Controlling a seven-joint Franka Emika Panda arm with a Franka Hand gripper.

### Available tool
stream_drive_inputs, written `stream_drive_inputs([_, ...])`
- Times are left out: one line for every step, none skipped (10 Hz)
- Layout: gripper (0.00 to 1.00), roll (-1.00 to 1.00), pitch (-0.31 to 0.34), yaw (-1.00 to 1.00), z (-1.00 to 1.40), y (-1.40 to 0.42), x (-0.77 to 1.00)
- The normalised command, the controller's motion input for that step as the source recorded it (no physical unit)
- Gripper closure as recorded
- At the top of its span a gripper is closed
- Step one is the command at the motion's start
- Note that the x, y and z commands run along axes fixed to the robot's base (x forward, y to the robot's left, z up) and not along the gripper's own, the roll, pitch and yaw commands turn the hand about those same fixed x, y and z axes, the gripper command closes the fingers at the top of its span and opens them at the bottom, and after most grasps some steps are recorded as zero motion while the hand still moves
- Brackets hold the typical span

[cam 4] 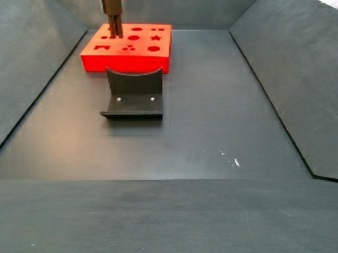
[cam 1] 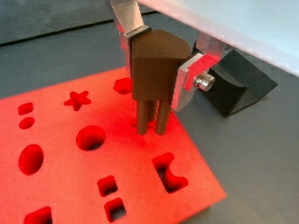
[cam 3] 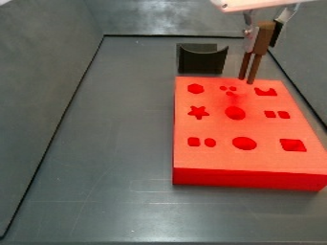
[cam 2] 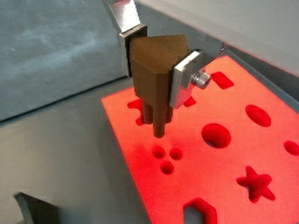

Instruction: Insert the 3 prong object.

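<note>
The gripper (cam 1: 160, 72), its upper body running off frame in both side views, is clamping its silver plates on the brown 3 prong object (cam 1: 153, 74), which is hanging upright with its prongs just above the red board (cam 3: 243, 144), near three small round holes (cam 2: 170, 157).

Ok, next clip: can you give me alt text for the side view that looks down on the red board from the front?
The tool holds a slim brown three-prong piece upright, its tips just above the far part of a red foam board near a cluster of three small holes. The board has many shaped cutouts, including a star, and lies on a dark floor. A dark curved block stands behind it.
</note>
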Motion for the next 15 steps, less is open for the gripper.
stream_drive_inputs([1.00,0.14,0.466,-0.32,-0.06,0.00,0.00])
stream_drive_inputs([1.00,0.11,0.486,-0.31,-0.04,-0.01,0.00])
stream_drive_inputs([1.00,0.09,0.450,-0.21,-0.16,-0.07,0.00])
stream_drive_inputs([1.00,0.00,0.130,0.00,-0.22,0.00,0.03])
stream_drive_inputs([1.00,0.00,-0.037,0.01,-0.23,-0.01,0.00])
stream_drive_inputs([1.00,0.05,-0.151,0.01,-0.28,0.00,0.00])
stream_drive_inputs([1.00,0.05,-0.113,0.00,-0.17,0.00,-0.02])
stream_drive_inputs([1.00,0.05,-0.079,-0.02,-0.13,0.00,-0.06])
stream_drive_inputs([1.00,0.06,-0.046,-0.08,-0.08,0.05,-0.12])
stream_drive_inputs([1.00,0.03,-0.033,-0.23,0.00,0.10,-0.24])
stream_drive_inputs([1.00,0.04,-0.043,-0.27,0.00,0.06,-0.19])
stream_drive_inputs([1.00,0.03,-0.027,-0.26,0.00,0.03,-0.06])
stream_drive_inputs([1.00,0.01,-0.067,-0.16,-0.08,0.00,0.00])
stream_drive_inputs([1.00,0.05,-0.114,-0.02,-0.23,0.00,0.02])
stream_drive_inputs([1.00,0.08,-0.097,0.00,-0.28,-0.02,0.20])
